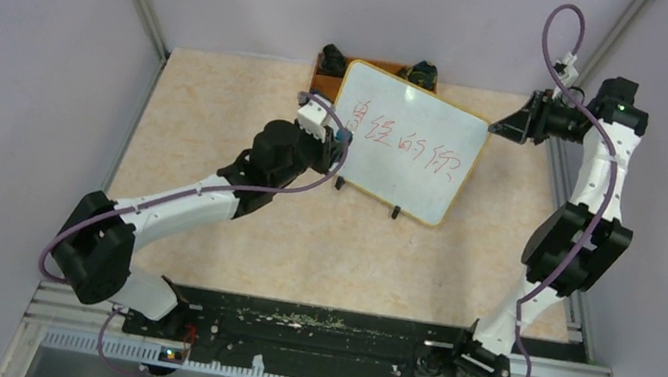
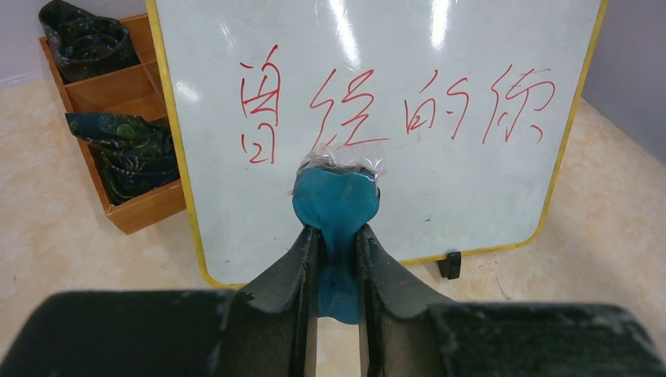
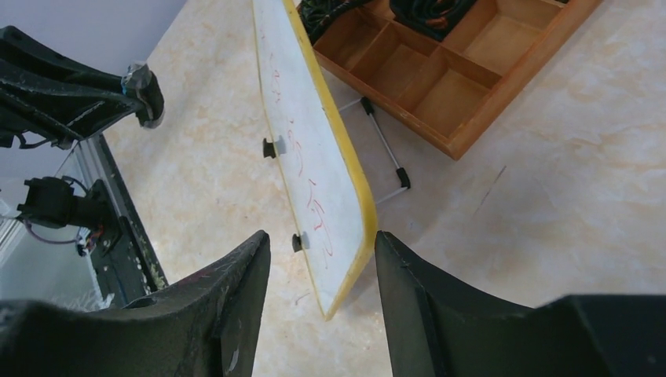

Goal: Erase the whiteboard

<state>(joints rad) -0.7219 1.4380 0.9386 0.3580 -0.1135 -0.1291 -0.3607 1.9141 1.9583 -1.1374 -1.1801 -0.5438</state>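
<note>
The board (image 3: 302,118) sits between the parted right jaws; left jaws clamp a blue eraser (image 2: 336,196) at its face, contact unclear.

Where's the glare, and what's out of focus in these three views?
Left wrist: two glare streaks near the top of the whiteboard, a glint on the clear wrap of the eraser, and the left gripper soft up close. Right wrist: the right gripper soft in the foreground, the whiteboard's yellow edge sharp. Top: even light, a small glare spot near the top of the whiteboard.
</note>
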